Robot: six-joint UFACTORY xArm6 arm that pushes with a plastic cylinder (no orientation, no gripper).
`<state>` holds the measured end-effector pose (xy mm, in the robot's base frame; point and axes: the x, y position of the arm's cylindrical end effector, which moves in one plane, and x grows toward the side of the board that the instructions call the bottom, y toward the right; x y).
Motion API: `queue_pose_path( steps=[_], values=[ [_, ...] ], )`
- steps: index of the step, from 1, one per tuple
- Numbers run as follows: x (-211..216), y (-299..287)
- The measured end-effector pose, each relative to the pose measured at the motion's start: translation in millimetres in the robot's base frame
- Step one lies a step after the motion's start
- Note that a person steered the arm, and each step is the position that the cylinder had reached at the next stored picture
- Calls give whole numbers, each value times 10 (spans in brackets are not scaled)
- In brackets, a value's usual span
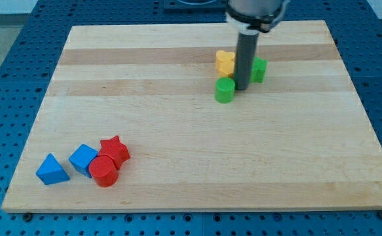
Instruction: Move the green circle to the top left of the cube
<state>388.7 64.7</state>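
Observation:
The green circle point(225, 90), a short cylinder, stands on the wooden board at the upper middle right. My tip point(241, 88) is just to its right, touching or nearly touching it. The blue cube point(83, 159) sits at the lower left of the board, far from the green circle. A red circle point(103, 171) touches the cube's lower right, and a red star point(115, 150) sits to the cube's right. A blue triangle point(52, 170) lies to the cube's left.
A yellow block point(225, 62) sits just above the green circle, partly behind the rod. Another green block point(259, 69) sits to the rod's right, partly hidden. The wooden board point(177, 131) rests on a blue perforated table.

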Motion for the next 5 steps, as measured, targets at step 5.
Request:
queue_pose_path(
  steps=[5],
  values=[
    [622,-391]
  ],
)
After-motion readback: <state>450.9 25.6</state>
